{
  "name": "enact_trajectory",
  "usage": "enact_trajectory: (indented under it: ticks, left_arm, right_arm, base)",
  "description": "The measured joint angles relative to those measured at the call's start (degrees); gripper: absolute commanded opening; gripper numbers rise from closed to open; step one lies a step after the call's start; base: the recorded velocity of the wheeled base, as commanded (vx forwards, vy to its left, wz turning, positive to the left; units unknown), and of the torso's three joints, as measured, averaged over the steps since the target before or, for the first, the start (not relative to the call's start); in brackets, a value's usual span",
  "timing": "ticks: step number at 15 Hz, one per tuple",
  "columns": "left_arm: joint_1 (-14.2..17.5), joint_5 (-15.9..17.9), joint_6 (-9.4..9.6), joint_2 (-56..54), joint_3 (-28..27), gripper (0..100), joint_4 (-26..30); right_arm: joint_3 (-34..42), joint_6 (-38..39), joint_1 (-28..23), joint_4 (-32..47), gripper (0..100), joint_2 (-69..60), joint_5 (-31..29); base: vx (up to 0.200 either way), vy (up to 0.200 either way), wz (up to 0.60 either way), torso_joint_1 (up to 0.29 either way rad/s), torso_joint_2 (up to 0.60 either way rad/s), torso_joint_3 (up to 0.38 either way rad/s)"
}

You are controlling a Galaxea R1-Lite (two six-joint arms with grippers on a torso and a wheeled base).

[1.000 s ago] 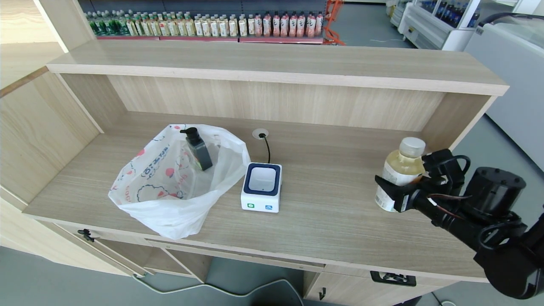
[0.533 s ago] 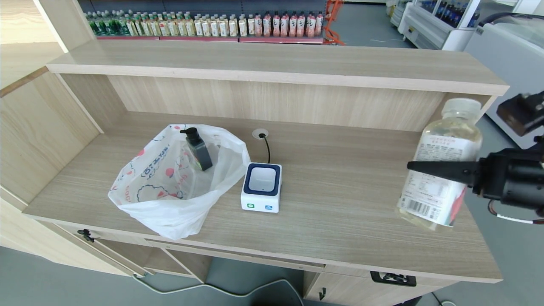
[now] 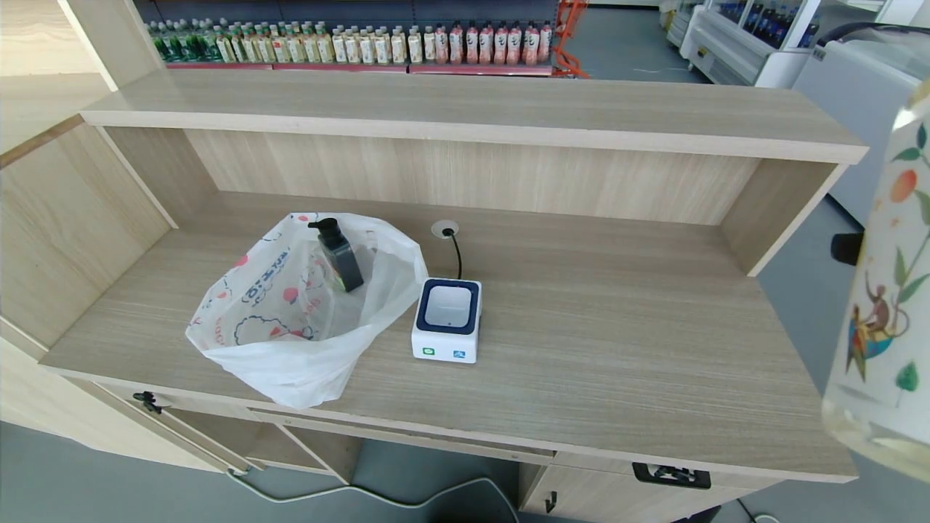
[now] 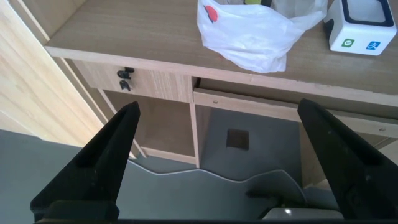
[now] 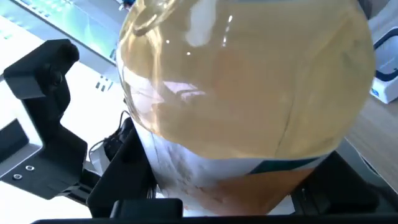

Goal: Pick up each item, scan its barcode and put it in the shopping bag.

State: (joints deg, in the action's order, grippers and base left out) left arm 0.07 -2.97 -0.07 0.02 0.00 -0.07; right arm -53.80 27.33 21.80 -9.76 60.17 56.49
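Observation:
A drink bottle (image 3: 883,290) of pale yellow liquid, its label printed with leaves and fruit, is held high at the right edge of the head view, close to the camera. In the right wrist view its shoulder (image 5: 249,81) looms large, and my right gripper (image 5: 233,186) is shut on its labelled body. The white shopping bag (image 3: 290,312) lies open on the counter's left half with a black pump bottle (image 3: 338,254) inside. The white and blue scanner (image 3: 447,319) sits just right of the bag. My left gripper (image 4: 217,162) hangs open below the counter's front edge.
The wooden counter (image 3: 581,349) has a raised back wall and a top shelf (image 3: 472,109). The scanner's cable (image 3: 456,254) runs to a hole at the back. Drawers and a handle (image 4: 125,76) lie under the front edge.
The right gripper has lifted the bottle off the counter's right end and carried it up and toward the camera, turning it so the picture side of the label faces me.

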Motion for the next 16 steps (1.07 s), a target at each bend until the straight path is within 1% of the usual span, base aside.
enact_trajectory:
  ticks: [3, 6, 9, 12, 16]
  left_arm:
    - [-0.02, 0.00, 0.00, 0.00, 0.00, 100, 0.00]
    - [-0.02, 0.00, 0.00, 0.00, 0.00, 100, 0.00]
    - [0.02, 0.00, 0.00, 0.00, 0.00, 100, 0.00]
    - [0.02, 0.02, 0.00, 0.00, 0.00, 100, 0.00]
    - [-0.02, 0.00, 0.00, 0.00, 0.00, 100, 0.00]
  right_arm:
    - [-0.88, 1.16, 2.90, 0.05, 0, -0.39, 1.94]
    - [-1.77, 5.51, 4.94, -0.05, 0, -1.11, 2.90]
    - [-2.23, 7.13, 5.77, 0.09, 0, -2.02, 3.78]
    - [-1.99, 9.69, 6.47, 0.27, 0, -3.78, 8.13]
    - [-1.63, 9.91, 7.03, 0.38, 0, -5.33, 8.62]
  base:
    - [0.000, 0.000, 0.00, 0.000, 0.00, 0.000]
    - [0.000, 0.000, 0.00, 0.000, 0.00, 0.000]
    - [0.000, 0.000, 0.00, 0.000, 0.00, 0.000]
    - [0.000, 0.000, 0.00, 0.000, 0.00, 0.000]
    - [0.000, 0.000, 0.00, 0.000, 0.00, 0.000]
